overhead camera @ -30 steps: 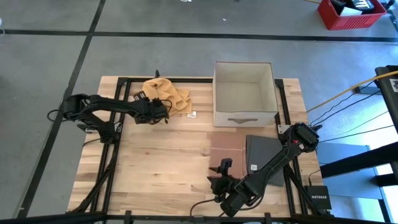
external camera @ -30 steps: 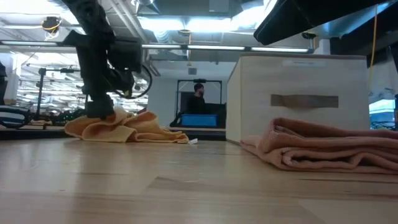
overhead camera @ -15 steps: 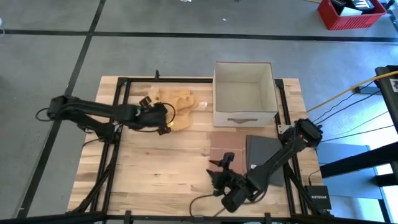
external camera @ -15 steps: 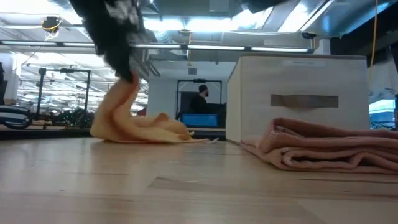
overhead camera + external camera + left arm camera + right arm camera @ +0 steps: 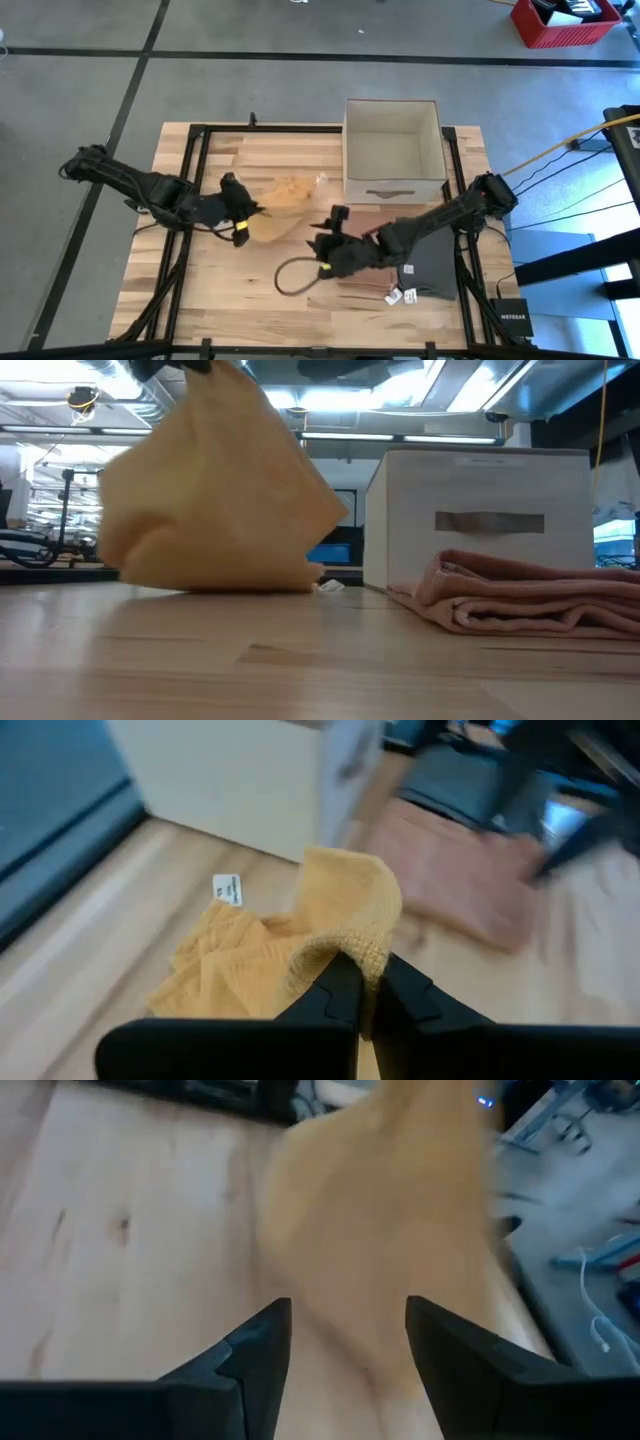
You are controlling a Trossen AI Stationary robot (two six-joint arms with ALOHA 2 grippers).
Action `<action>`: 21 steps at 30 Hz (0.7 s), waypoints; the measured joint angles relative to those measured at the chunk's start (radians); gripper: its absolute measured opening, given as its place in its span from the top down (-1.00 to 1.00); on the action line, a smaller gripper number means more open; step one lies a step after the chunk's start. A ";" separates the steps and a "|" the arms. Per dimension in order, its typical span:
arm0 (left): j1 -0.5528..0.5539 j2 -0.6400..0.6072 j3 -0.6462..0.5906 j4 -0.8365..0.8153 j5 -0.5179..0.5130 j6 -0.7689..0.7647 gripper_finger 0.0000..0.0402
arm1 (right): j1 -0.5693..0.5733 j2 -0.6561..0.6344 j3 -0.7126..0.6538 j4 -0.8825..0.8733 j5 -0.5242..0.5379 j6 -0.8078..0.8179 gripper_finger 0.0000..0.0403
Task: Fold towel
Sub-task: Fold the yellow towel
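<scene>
Now the left gripper (image 5: pixel 358 988), clamped on the yellow towel (image 5: pixel 275 200), has lifted part of it off the table (image 5: pixel 220 275) toward centre; the right gripper (image 5: pixel 345 1345), fingers apart, approaches, so spreading can begin.

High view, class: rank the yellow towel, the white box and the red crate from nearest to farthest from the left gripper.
1. Yellow towel: pinched in the left gripper, mid-table.
2. White box: at the table's far edge, toward the right arm's side.
3. Red crate: on the floor, off the table, in the picture's top right corner.

Wood table (image 5: pixel 230 290); w/ box (image 5: pixel 393 150), pink towel (image 5: pixel 520 600).
</scene>
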 joint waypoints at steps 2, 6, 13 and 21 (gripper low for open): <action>-0.022 0.002 0.000 -0.003 0.039 0.019 0.99 | -0.023 0.000 0.011 -0.002 -0.009 -0.040 0.00; -0.059 0.004 0.000 0.000 0.100 0.062 0.98 | -0.055 0.000 0.011 -0.018 -0.067 -0.071 0.00; -0.059 0.004 -0.001 0.032 0.103 0.106 0.99 | -0.094 0.072 0.007 -0.071 -0.195 -0.040 0.00; -0.083 0.004 -0.001 0.018 0.159 0.116 0.97 | -0.133 0.143 0.008 -0.127 -0.047 -0.039 0.18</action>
